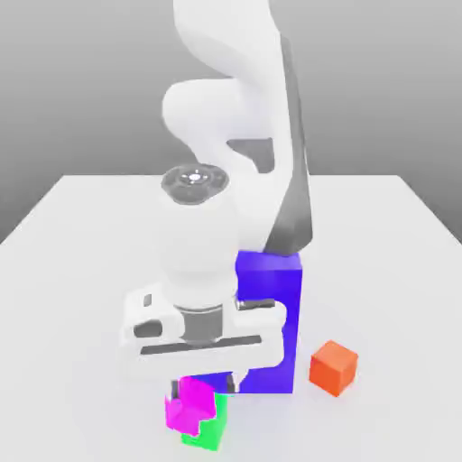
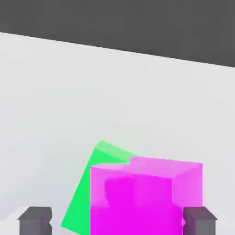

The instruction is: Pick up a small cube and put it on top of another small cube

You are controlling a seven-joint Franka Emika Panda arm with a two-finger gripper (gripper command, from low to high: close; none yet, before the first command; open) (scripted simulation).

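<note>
1. I'm looking at the magenta cube (image 2: 146,197) right under my gripper (image 2: 117,219). It sits on top of the green cube (image 2: 87,193), touching it, the two stacked directly below the hand.
2. No long axis to speak of, since it's a cube. It sits tilted with its top face not level, and it's turned about the vertical compared with the green one: in the hand view the green cube's corner pokes out from beneath it at an angle, so the edges don't line up.
3. Plain matte faces, bright magenta-pink, no markings. The green cube beneath is about the same size, equally plain.
4. In the exterior view the magenta cube (image 1: 191,406) overhangs slightly toward the exterior view's left, and the green cube (image 1: 209,435) peeks out below it.
5. My gripper (image 1: 200,383) points straight down over the stack. The fingers (image 2: 35,219) stand wide apart, one on either side of the magenta cube, and I see a gap at the one finger; nothing is clamped.
6. Just behind the hand stands a tall blue block (image 1: 271,316), and off to the exterior view's right of it an orange cube (image 1: 333,366) sits on the white table (image 1: 72,271), well clear of the stack.
</note>
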